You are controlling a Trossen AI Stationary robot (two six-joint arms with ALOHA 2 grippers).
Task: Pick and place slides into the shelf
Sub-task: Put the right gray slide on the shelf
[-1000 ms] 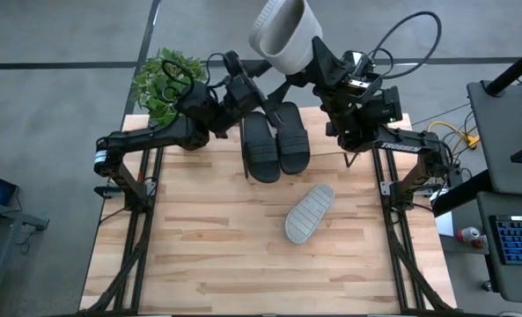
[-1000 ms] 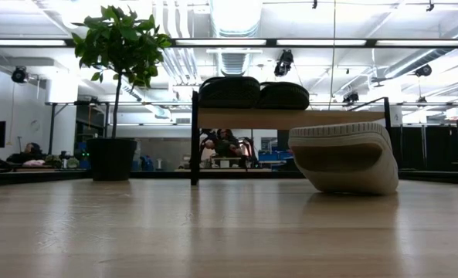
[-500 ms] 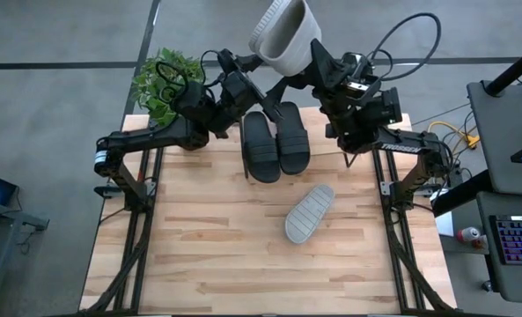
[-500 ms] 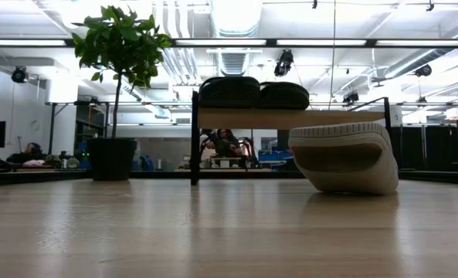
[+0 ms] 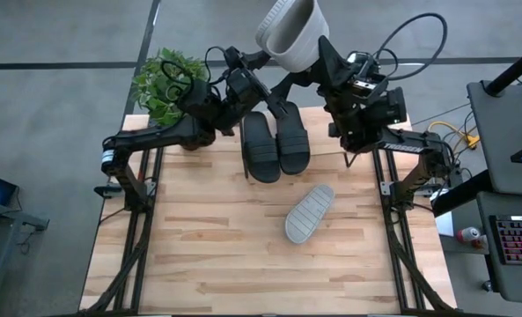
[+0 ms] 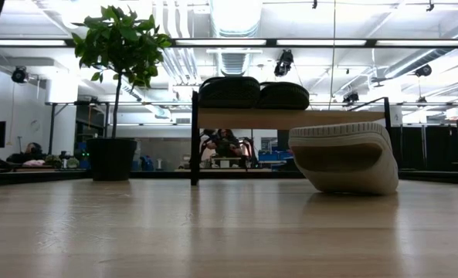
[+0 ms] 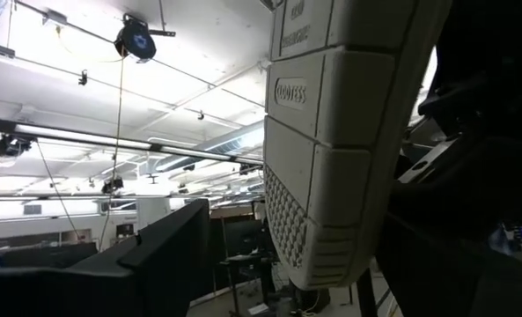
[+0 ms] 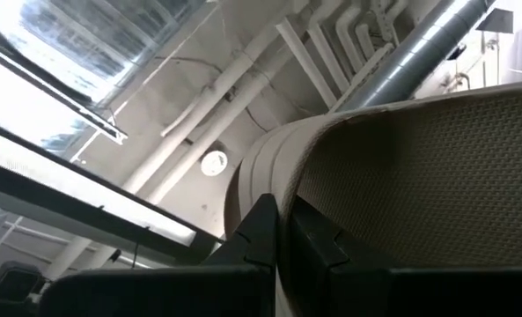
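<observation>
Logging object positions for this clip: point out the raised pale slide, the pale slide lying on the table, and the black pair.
Raised pale slide [image 5: 289,31]: high view, on its strap.
Table pale slide [image 5: 309,213]: high view, middle of its upturned sole.
Black pair [image 5: 275,143]: high view, inner edge of the right-hand slide.

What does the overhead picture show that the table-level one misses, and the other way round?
Only the overhead view shows both arms, with the right claw shut on a pale slide raised high and the left claw open beside it. Only the table-level view shows the room under the shelf. Both show the black slides on the shelf, the upturned pale slide on the table and the potted plant.
</observation>
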